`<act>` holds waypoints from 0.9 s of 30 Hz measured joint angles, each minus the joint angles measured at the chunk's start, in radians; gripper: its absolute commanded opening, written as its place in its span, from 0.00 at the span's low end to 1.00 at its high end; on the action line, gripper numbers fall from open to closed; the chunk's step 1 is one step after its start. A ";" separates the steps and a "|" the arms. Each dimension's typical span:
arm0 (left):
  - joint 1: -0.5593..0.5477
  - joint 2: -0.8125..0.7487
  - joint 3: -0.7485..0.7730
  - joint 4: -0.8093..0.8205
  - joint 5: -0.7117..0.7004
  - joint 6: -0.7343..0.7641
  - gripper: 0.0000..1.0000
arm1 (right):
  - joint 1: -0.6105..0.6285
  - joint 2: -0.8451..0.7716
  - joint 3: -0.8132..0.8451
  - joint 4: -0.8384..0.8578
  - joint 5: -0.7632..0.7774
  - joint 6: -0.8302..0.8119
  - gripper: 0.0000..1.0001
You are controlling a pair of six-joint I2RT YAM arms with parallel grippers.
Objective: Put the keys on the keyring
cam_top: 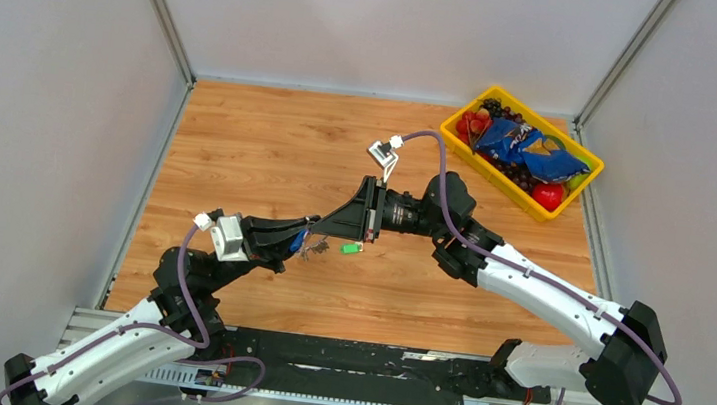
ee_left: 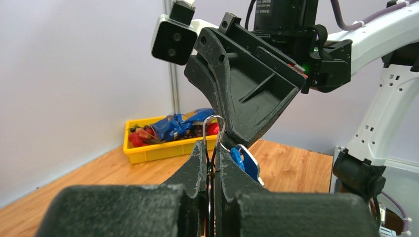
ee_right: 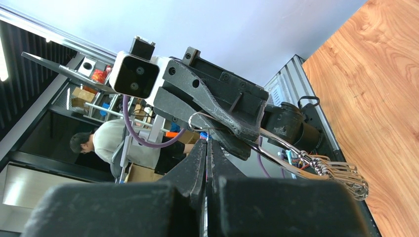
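The left fingers (ee_left: pixel 197 165) pinch the keyring (ee_left: pixel 212 117) steady so the right fingers (ee_right: pixel 196 163), shut on the blue key (ee_left: pixel 246 164) at 2 o'clock, can slide it on.

Left gripper (cam_top: pixel 304 241) and right gripper (cam_top: pixel 321 229) stood tip to tip mid-table, blocking each other's path. Yellow bin (cam_top: pixel 492 181) filled far right corner; table (cam_top: pixel 260 142) elsewhere passable.

Wooden worktop (cam_top: pixel 259 152), fenced by plain grey walls (cam_top: pixel 46 79) at the left, far and right edges. Yellow bin (cam_top: pixel 488 179) at the far right corner, set askew to both edges. Holds a crumpled blue snack bag (cam_top: pixel 526 150), a red fruit (cam_top: pixel 547 195) at the near end, dark grapes (cam_top: pixel 493 106) and red berries (cam_top: pixel 471 124) at the far end. Beyond the near edge, in the right wrist view, a seated person (ee_right: pixel 106 140) in a pale top.
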 measured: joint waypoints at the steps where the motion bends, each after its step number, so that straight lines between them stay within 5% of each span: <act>1: 0.000 0.000 0.000 0.001 0.000 0.000 0.00 | 0.000 0.000 0.000 0.000 0.000 0.003 0.00; 27: 0.007 -0.006 -0.016 0.031 0.024 0.003 0.01 | 0.008 0.016 0.000 0.029 0.002 0.045 0.00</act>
